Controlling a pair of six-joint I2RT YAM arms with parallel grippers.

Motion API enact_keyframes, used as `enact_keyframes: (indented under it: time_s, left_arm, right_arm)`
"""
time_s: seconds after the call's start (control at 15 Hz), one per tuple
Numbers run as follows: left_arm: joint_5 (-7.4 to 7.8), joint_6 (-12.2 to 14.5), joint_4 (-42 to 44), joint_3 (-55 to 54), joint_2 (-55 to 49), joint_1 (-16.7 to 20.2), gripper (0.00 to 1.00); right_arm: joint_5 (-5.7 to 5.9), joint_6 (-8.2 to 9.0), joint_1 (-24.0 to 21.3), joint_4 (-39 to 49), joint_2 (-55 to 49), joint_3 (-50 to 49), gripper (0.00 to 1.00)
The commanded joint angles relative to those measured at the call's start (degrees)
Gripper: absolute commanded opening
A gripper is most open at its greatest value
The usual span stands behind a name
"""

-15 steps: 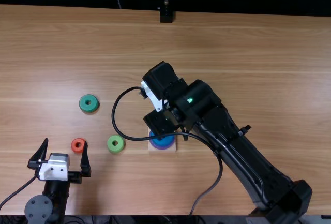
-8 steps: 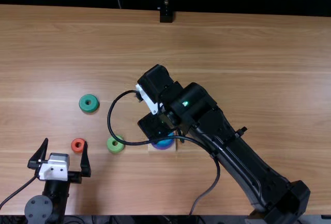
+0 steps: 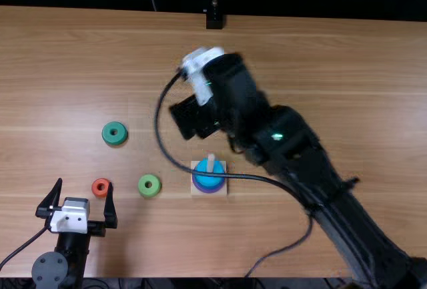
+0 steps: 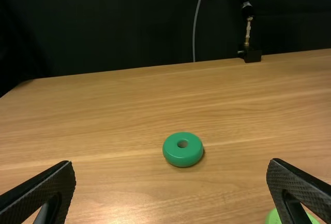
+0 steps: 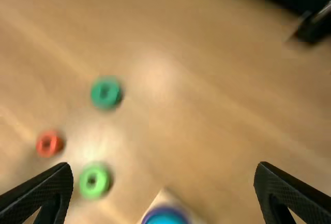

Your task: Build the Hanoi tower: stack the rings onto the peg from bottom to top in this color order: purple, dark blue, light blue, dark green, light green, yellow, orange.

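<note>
In the top view my left gripper is open beside the orange ring. My right gripper is beyond the peg, its fingertips hidden. On the pale square base, the light blue ring tops darker blue and purple rings around the peg. A dark green ring and a light green ring lie flat to the left. The left wrist view has my left gripper open, with the dark green ring beyond it. In the right wrist view my right gripper is open and holds nothing.
The right arm's black cable passes over the stack in the top view. A black stand is at the table's far edge. The right arm's links span the table's right part.
My right gripper has moved from over the peg toward the far side, so the peg and light blue ring now show. The left arm and loose rings have stayed put.
</note>
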Motion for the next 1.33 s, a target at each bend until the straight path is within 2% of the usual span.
enact_keyframes:
  time_s: [0.0,0.2,0.33,0.6,0.73,0.87,1.0,1.2,1.27]
  left_arm:
    - [0.46,0.8,-3.6,-0.5,-0.7,0.1,1.00]
    - [0.46,0.8,-3.6,-0.5,-0.7,0.1,1.00]
    - [0.46,0.8,-3.5,-0.5,-0.7,0.1,1.00]
    - [0.36,0.8,-3.5,-0.5,-0.7,0.1,1.00]
    - [0.46,0.8,-3.5,-0.5,-0.7,0.1,1.00]
    - [0.46,0.8,-3.6,-0.5,-0.7,0.1,1.00]
    - [0.46,0.8,-3.6,-0.5,-0.7,0.1,1.00]
    - [0.46,0.8,-3.5,-0.5,-0.7,0.1,1.00]
    - [0.46,0.8,-3.5,-0.5,-0.7,0.1,1.00]
  right_arm:
    - [0.72,0.03,-3.8,2.3,-6.9,-2.4,1.00]
    - [0.62,-0.08,-11.1,11.5,-19.1,-14.2,1.00]
    - [0.30,-0.08,-16.9,21.1,-28.2,-26.6,1.00]
    - [0.30,-0.60,-28.4,52.4,-51.3,-58.7,1.00]
    - [0.30,-0.50,-33.7,61.4,-61.7,-72.6,1.00]
    - [0.30,-0.39,-35.8,63.6,-72.0,-82.4,1.00]
    - [0.41,0.03,-35.8,63.5,-82.2,-90.1,1.00]
    - [0.41,-0.29,-37.2,63.0,-98.0,-97.9,1.00]
    - [0.41,-0.39,-37.9,63.0,-98.0,-98.8,1.00]
